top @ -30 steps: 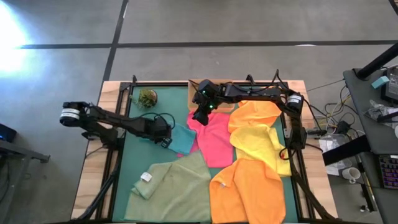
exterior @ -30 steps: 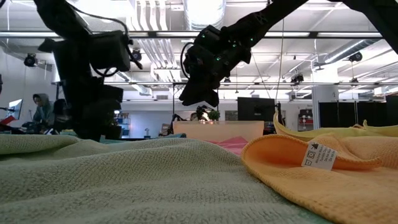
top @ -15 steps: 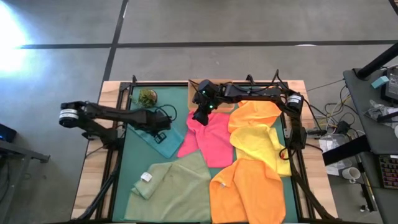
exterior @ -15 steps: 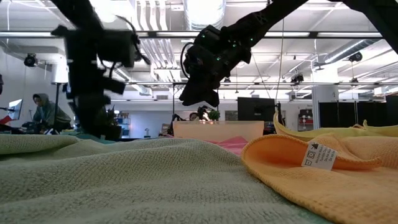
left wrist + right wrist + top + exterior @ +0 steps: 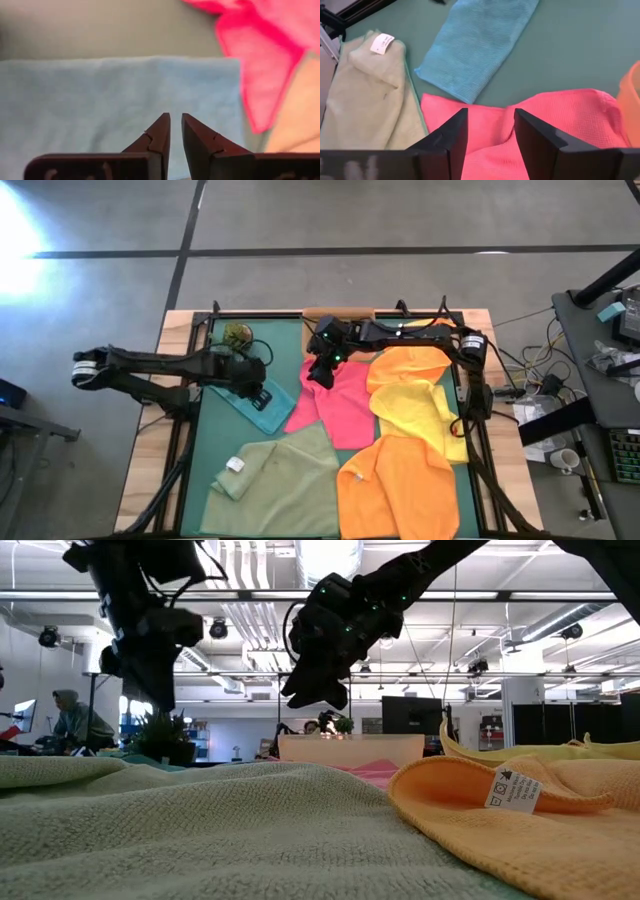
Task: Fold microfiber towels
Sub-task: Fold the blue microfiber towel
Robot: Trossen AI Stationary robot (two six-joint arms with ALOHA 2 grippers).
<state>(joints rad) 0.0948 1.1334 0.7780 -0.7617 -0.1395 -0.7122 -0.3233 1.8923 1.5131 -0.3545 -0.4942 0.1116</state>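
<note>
Teal towel point(image 5: 252, 397) lies folded on the mat's left. Left gripper point(image 5: 250, 372) is nearly closed and empty; right gripper point(image 5: 320, 372), parted, hovers over the pink towel point(image 5: 335, 405) (unfolded). Sage, yellow, orange remain.

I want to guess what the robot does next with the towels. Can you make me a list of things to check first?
1. Teal towel lies folded, flat on the green mat: ok.
2. Left gripper is above the teal towel, fingers nearly together with nothing between them: ok.
3. Right gripper is open above the pink towel, not pinching it: ok.
4. Pink towel is flat and ready to fold: not ok, it looks wrinkled and one edge lies under the orange towel.
5. Pink towel is clear of the teal towel: cannot tell, their edges look very close.
6. Pale green towel is out of both grippers' way: ok.
</note>
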